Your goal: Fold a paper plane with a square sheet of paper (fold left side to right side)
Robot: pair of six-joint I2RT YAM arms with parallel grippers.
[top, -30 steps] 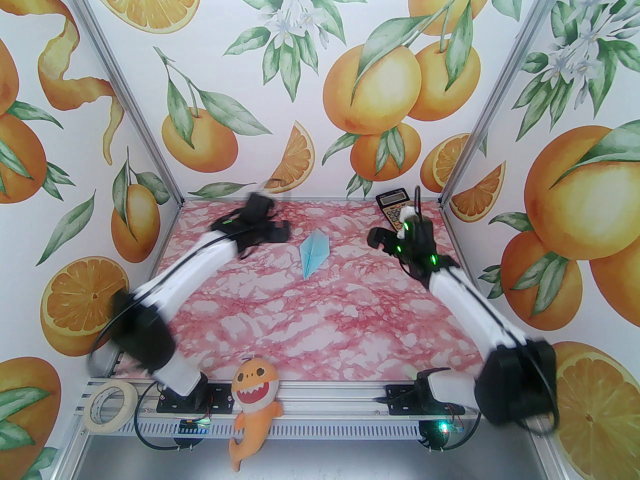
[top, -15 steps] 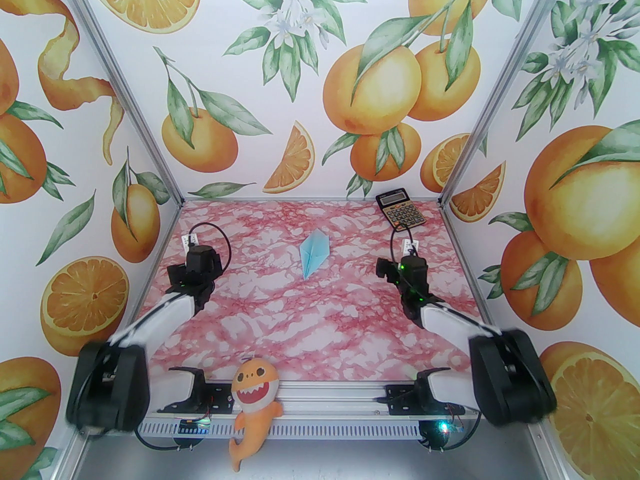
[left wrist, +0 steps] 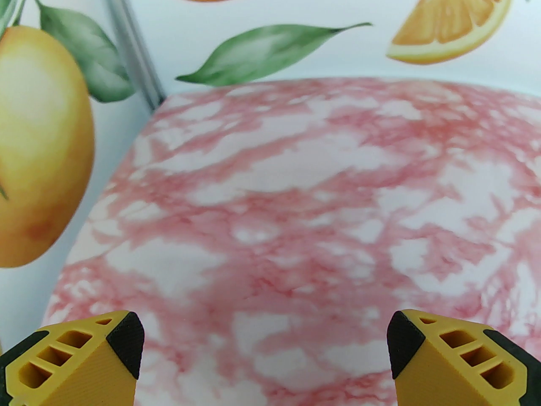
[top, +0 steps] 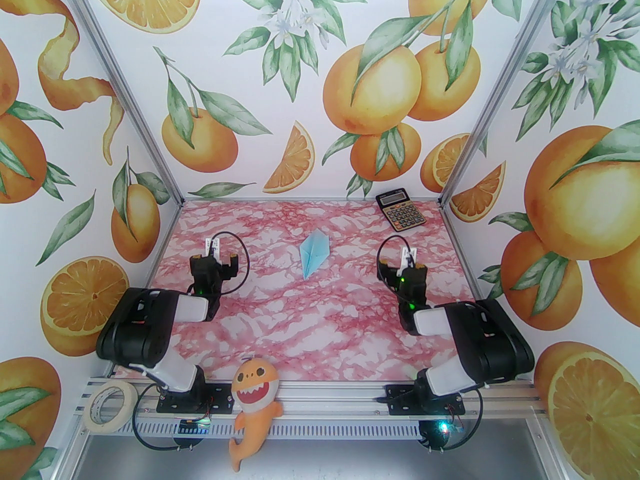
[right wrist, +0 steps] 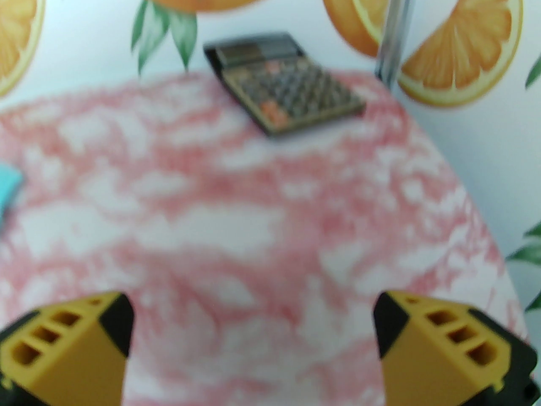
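Paper plane: the paper plane (top: 314, 255) lies flat on the table (top: 320, 328), untouched, between the two grippers.
Left gripper: the left gripper (top: 215, 259) is spread wide and empty; the plane is at its 3 o'clock, well apart.
Right gripper: the right gripper (top: 400, 267) is spread wide and empty; the plane is at its 9 o'clock, and the calculator (top: 401, 210) at 12.
Change: both arms have folded back toward 6 o'clock; the plane has stayed put.

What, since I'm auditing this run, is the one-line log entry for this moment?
paper plane: folded, lying mid-table | left fingers: open, empty | right fingers: open, empty | calculator: far right corner
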